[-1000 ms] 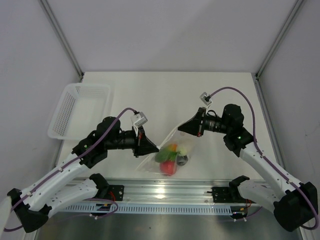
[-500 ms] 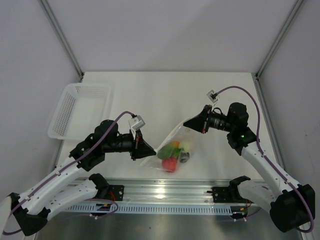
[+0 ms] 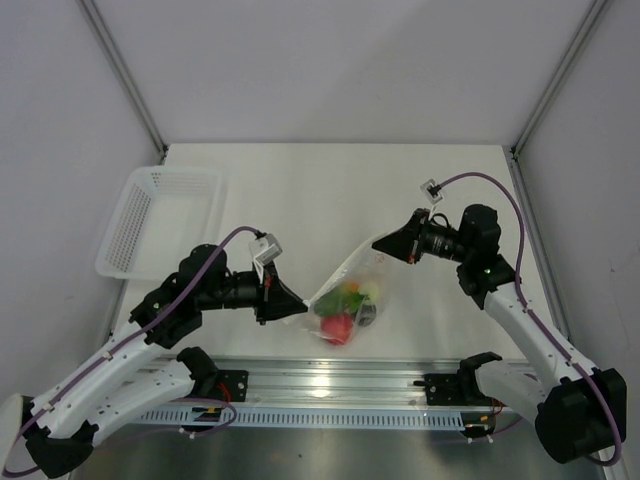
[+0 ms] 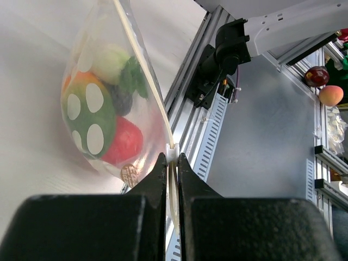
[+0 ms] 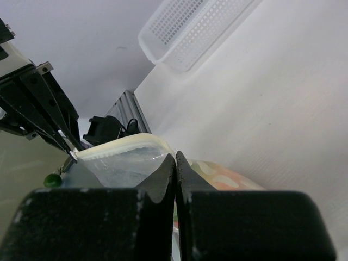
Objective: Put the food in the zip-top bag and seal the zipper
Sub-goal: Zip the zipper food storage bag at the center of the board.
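1. Desk [image 3: 330, 180]: white. All the work is near-centre, btwn the two arms.
2. Basket [image 3: 160, 220]: far-left, well apart from the bag, not in play.
3. Zip-top bag [image 3: 345, 290]: near-centre, strung btwn both arms. Mouth edge runs near-left to far-right and is pulled taut, prob. to keep the seal line straight.
4. Left end effector [image 4: 171, 157]: clenched on the near-left end of that edge. Right end effector [image 5: 175, 157]: clenched on the far-right end.
5. Food [image 4: 125, 141]: all inside, slumped at the bag's low near side, so its weight keeps it off the seal.
6. Zipper [image 4: 144, 81]: thin pale strip along the taut edge. Can't tell if it's pressed shut. Sealing looks like the step left.
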You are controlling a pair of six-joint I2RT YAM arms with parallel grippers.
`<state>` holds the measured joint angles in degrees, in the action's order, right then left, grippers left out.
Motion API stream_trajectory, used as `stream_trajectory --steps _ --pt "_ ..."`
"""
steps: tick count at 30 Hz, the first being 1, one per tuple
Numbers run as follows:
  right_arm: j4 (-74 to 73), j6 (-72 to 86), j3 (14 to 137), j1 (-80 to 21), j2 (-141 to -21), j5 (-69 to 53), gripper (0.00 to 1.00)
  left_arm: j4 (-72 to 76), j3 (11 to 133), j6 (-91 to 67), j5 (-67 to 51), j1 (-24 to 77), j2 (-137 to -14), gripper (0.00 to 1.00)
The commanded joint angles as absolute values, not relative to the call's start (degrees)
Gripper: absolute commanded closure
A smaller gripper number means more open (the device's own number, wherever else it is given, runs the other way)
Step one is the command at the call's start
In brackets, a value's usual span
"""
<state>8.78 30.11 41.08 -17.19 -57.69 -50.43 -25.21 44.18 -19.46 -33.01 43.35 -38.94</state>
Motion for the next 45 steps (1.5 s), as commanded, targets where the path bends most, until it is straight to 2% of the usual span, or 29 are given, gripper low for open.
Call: stream_trajectory --steps 1,14,36,43,44,45 --pt "12.2 30.8 40.8 -15.6 -58.2 -48.4 1.0 -26.8 44.6 -19.9 -35.1 43.1 -37.0 0.99" --pt "12.6 31.5 40.8 -12.7 -58.7 -49.0 1.0 -29.2 44.7 -20.1 -33.8 43.1 -34.0 1.0" --pt "9.9 30.7 41.0 -13.7 -58.2 -48.1 1.0 -29.4 42.9 -21.6 -31.5 43.1 -33.8 0.99" --pt "1.6 26.6 42.9 -21.7 -57.2 -38.1 1.0 -29.6 42.3 -27.2 -16.0 43.1 -39.6 0.99" --pt "1.3 26.7 42.9 -23.4 -56.9 -36.8 1.0 -29.6 42.5 -28.2 -14.7 43.1 -40.6 0.97" --pt "1.1 27.0 42.8 -24.0 -56.8 -35.2 1.0 -29.4 42.6 -28.6 -13.8 43.1 -42.0 0.89"
